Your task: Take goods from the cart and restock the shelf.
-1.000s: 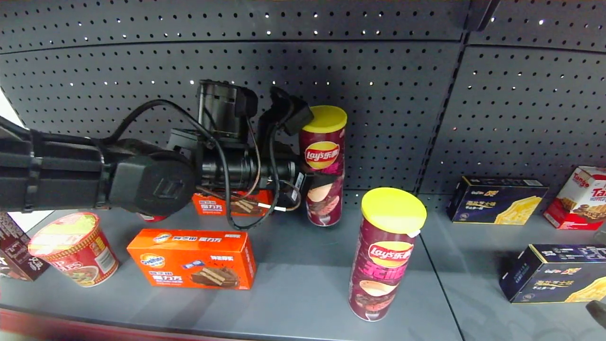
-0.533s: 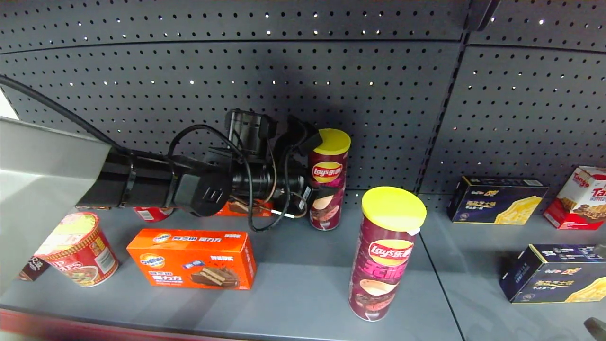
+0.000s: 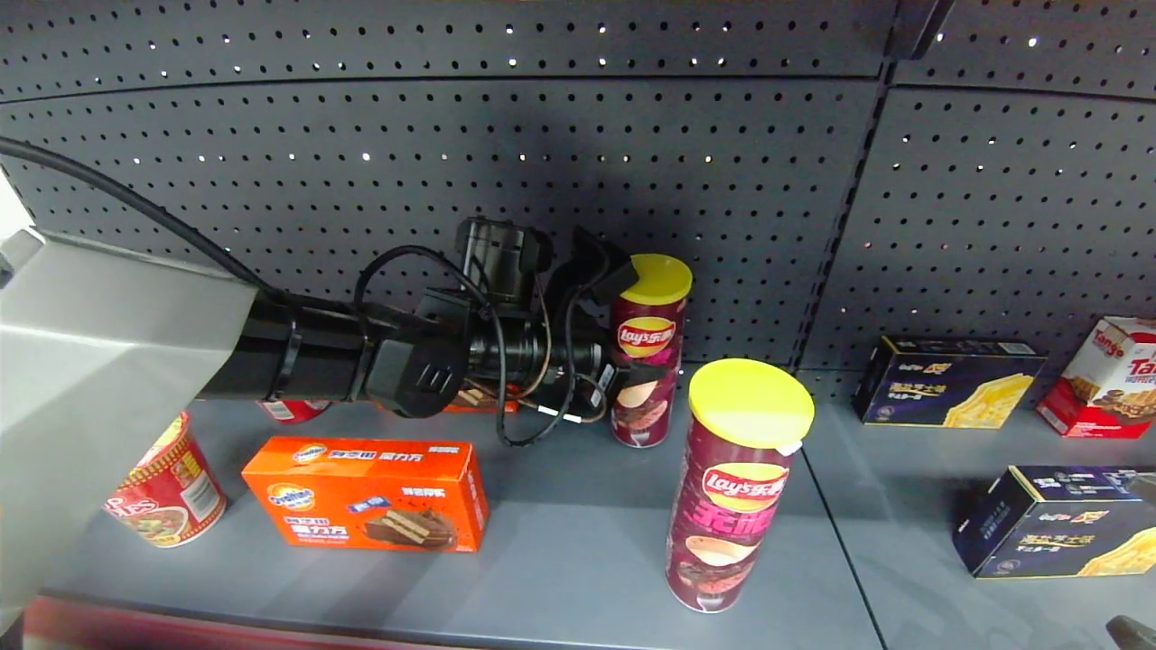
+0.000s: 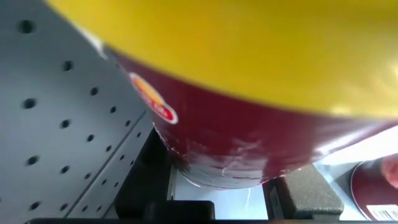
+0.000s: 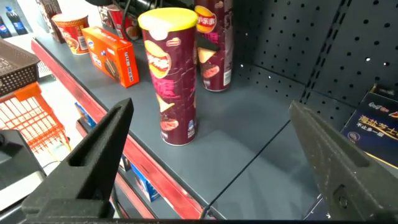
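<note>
A maroon chip can [image 3: 647,350] with a yellow lid stands upright at the back of the grey shelf [image 3: 560,542], close to the pegboard. My left gripper [image 3: 639,366] is shut on its middle from the left. In the left wrist view the can [image 4: 249,143] looms between the dark fingers [image 4: 303,194]. A second chip can [image 3: 736,483] stands near the shelf's front edge, to the right of the held one, and shows too as the nearer can [image 5: 173,74] in the right wrist view. My right gripper [image 5: 209,115] hangs open in front of the shelf, holding nothing.
An orange wafer box [image 3: 366,492] and a red noodle cup [image 3: 167,495] sit front left. Dark blue boxes [image 3: 948,393] [image 3: 1057,533] and a red box [image 3: 1106,375] fill the right bay. An orange cart basket [image 5: 25,121] lies below the shelf edge.
My left arm has carried the chip can down, to the right and deeper toward the pegboard. The arm's grey part now covers part of the noodle cup. The front can has not moved.
</note>
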Available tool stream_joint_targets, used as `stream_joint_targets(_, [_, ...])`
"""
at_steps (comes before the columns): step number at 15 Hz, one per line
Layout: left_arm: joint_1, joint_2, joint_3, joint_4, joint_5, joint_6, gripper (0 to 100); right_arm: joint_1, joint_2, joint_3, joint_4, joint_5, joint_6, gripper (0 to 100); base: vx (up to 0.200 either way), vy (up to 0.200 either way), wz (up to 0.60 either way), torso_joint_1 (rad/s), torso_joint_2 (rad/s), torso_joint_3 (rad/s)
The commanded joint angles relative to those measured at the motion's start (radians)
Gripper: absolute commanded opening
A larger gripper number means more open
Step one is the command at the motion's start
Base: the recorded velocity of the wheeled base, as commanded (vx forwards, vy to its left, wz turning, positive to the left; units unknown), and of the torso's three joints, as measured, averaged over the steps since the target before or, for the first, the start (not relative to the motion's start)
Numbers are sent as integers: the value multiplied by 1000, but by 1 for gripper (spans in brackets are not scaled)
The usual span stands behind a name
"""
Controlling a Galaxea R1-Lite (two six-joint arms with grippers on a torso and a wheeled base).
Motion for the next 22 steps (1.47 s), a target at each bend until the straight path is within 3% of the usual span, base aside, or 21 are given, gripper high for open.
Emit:
stream_joint_targets(1, [-7, 8, -11, -1, 1, 0, 0, 0, 1, 0, -1, 0, 0, 100, 0, 0, 0, 0, 0, 0])
stream_joint_targets(10, [-20, 24, -30, -1, -1, -2, 0, -18, -21, 14, 1, 2, 0, 100, 0, 0, 0, 0, 0, 0])
stream_joint_targets(14, [-43, 38, -53, -1, -1, -34, 0, -19, -22, 14, 1, 2, 0, 100, 0, 0, 0, 0, 0, 0])
stream_joint_targets(21, [-46, 44, -44, -1, -1, -31, 0, -19, -21, 15, 1, 2, 0, 100, 0, 0, 0, 0, 0, 0])
stream_joint_targets(22, [-46, 44, -43, -1, -1, -31, 100, -19, -22, 15, 1, 2, 0, 100, 0, 0, 0, 0, 0, 0])
